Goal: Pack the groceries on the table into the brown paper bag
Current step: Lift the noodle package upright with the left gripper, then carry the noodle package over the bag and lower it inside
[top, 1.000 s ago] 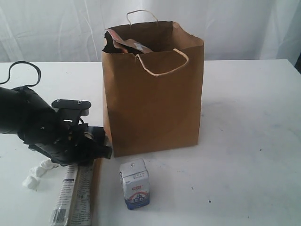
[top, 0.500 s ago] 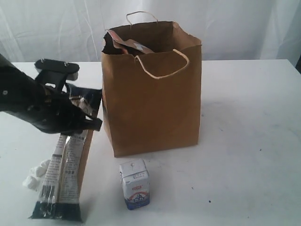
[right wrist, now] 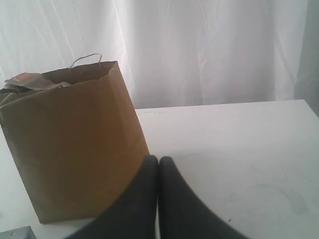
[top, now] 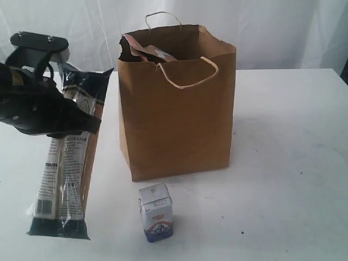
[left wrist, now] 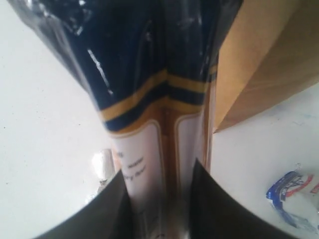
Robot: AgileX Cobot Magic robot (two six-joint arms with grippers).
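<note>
On the left of the frame, the left gripper point(top: 76, 124) was clamped on the long noodle packet point(top: 68, 179), which hung beside the brown paper bag point(top: 176, 125). The right gripper point(right wrist: 158, 169) was pressed together, empty. Lifting the packet higher than the bag first looked best.

There are 1 paper bag point(top: 179, 125), 1 noodle packet point(top: 68, 163), 1 carton point(top: 156, 213) and 1 pouch point(top: 142, 50).
</note>
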